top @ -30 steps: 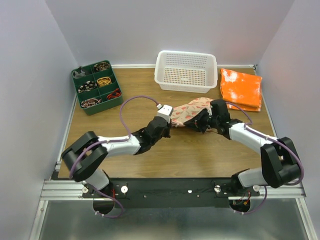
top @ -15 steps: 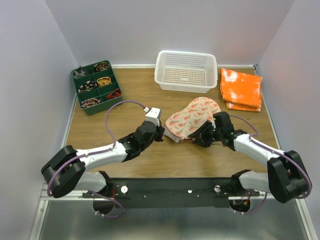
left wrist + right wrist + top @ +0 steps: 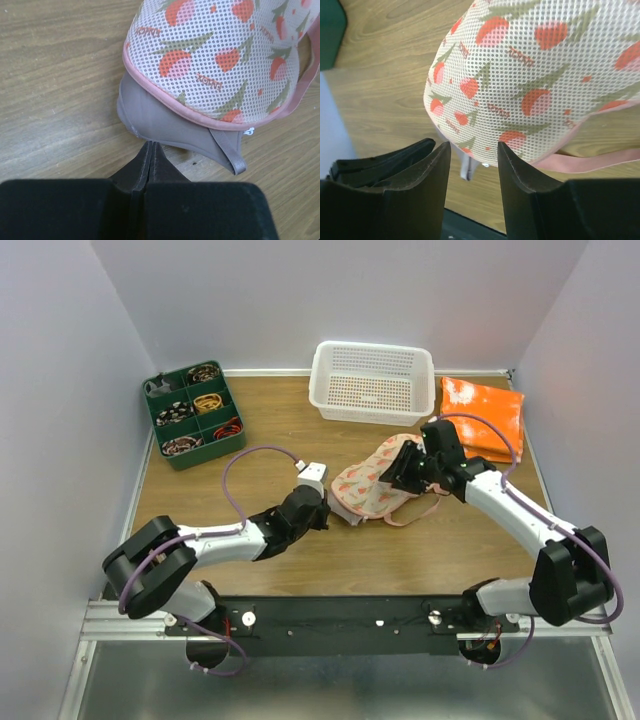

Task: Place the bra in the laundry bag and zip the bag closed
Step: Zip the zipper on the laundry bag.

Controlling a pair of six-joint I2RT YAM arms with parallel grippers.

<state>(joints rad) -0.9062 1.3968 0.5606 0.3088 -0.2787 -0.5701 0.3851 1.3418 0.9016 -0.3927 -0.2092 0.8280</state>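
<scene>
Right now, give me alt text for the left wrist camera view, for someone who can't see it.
A taupe bra pokes out from under the rim of a white mesh laundry bag printed with red shapes, lying on a wooden table. The left gripper, shut, points at the bra's near edge.

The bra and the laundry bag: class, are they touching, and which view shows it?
Touching. The left wrist view shows the laundry bag lying on the bra, whose grey cup pokes out from under its pink rim, no gap.
</scene>
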